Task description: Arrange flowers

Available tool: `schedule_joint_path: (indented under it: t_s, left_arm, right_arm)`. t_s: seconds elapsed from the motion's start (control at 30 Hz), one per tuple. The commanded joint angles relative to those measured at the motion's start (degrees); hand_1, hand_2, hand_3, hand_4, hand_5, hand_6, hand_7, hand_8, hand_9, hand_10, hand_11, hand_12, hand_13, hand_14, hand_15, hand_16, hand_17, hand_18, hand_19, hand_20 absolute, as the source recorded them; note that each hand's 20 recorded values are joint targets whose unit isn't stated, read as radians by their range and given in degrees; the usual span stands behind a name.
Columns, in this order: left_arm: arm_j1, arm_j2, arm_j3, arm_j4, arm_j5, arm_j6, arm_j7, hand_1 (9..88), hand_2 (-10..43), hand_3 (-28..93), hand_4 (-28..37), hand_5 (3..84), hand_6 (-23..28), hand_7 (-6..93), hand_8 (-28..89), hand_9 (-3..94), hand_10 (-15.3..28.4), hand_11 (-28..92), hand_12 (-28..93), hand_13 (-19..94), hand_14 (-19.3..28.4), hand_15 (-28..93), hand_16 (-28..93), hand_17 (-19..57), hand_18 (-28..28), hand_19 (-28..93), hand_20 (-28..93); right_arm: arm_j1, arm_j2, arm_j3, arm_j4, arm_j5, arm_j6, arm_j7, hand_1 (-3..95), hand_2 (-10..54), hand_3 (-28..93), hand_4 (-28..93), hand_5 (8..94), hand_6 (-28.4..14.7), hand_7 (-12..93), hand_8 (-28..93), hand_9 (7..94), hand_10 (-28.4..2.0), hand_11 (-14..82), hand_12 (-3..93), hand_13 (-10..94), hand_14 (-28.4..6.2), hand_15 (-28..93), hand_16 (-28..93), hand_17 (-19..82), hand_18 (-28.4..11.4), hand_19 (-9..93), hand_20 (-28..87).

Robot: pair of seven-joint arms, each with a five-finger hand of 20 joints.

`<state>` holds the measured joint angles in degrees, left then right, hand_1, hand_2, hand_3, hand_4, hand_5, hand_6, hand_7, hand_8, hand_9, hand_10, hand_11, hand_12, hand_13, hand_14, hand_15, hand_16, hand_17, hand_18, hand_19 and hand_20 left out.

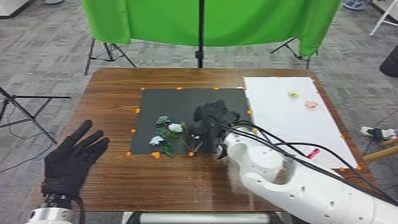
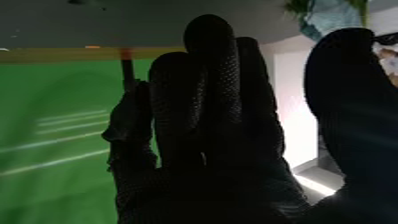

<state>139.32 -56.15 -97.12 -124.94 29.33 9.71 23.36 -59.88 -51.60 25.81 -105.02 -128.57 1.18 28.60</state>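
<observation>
Over the black mat (image 1: 160,102) is my right hand (image 1: 213,117), just right of the flowers; in the right wrist view this hand (image 2: 218,120) has straight fingers and its thumb held apart, with nothing between. A dusty-blue flower (image 1: 163,120), a white flower (image 1: 175,128) and a pale blue flower (image 1: 157,140) lie with green leaves on the mat. Past the thumb tip in the right wrist view appears a bluish flower (image 2: 330,19). On the white sheet (image 1: 280,120) are a yellow-green flower (image 1: 293,94) and a pink flower (image 1: 311,104). My left hand (image 1: 69,162), open, is at the table's left edge.
Orange tape pieces (image 1: 156,155) mark the mat's edges on the wooden table (image 1: 160,182). A bright pink item (image 1: 314,153) lies on the white sheet, close to my right arm and its loose black cables. A green cloth (image 1: 213,22) hangs behind the table.
</observation>
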Motion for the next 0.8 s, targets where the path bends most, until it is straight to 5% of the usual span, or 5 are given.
schedule_joint_path:
  t_s: [0.03,0.4,0.57,0.77,0.8]
  left_arm:
    - [0.80,-0.46,0.44,0.27,0.05,0.19,0.30,21.0,4.9,82,-28.2,36.0,7.3,11.6,-10,35.2,19.6,21,10,24,28.2,49,-8,-10.0,27.5,55,9]
    - [1.21,-0.81,0.16,0.06,0.52,0.19,0.74,21.0,4.9,83,-28.2,36.0,7.2,11.6,-10,35.2,19.7,21,10,24,28.3,49,-8,-10.0,27.5,55,9]
    - [1.46,0.29,0.55,-0.03,-0.33,0.77,2.11,20.9,4.9,83,-28.2,36.0,7.3,11.6,-10,35.1,19.6,21,10,24,28.3,49,-8,-10.0,27.4,55,9]
    - [1.08,-0.44,0.45,-0.05,0.33,0.45,1.25,21.2,5.0,82,-28.2,36.0,7.3,11.6,-10,35.1,19.7,20,10,24,28.3,49,-8,-10.0,27.4,55,9]
    - [1.19,0.38,0.70,-0.05,-0.23,0.90,1.92,21.2,5.0,83,-28.2,36.0,7.3,11.6,-10,35.1,19.7,20,10,24,28.3,49,-8,-10.0,27.5,55,9]
  right_arm:
    - [2.21,3.69,3.54,-1.93,4.60,4.99,2.64,33.8,-9.5,75,-28,62.4,1.8,14,-13,73.9,-11.0,41.7,18.5,62,-9.4,77,18,21,-21.6,84,52]
    - [12.66,15.56,3.00,8.70,14.64,10.76,10.52,33.5,-9.5,78,-28,60.1,1.8,15,-13,64.4,-12.6,26.3,14.5,58,-11.0,66,13,20,-22.2,73,44]
    - [16.04,17.38,-0.15,14.77,14.35,8.65,15.77,33.0,-9.5,79,-28,57.5,1.9,16,-14,58.6,-14.5,21.5,13.8,54,-12.2,65,12,20,-22.6,73,42]
    - [14.63,16.89,0.77,19.13,14.58,3.31,19.93,32.7,-9.5,80,-28,54.5,1.5,16,-14,54.0,-15.3,19.2,13.7,51,-13.1,65,11,20,-22.8,74,41]
    - [14.02,16.53,1.35,19.86,14.53,2.86,19.64,32.7,-9.5,80,-28,54.2,1.6,16,-14,53.4,-15.3,18.8,13.6,50,-13.1,66,11,20,-22.8,74,41]
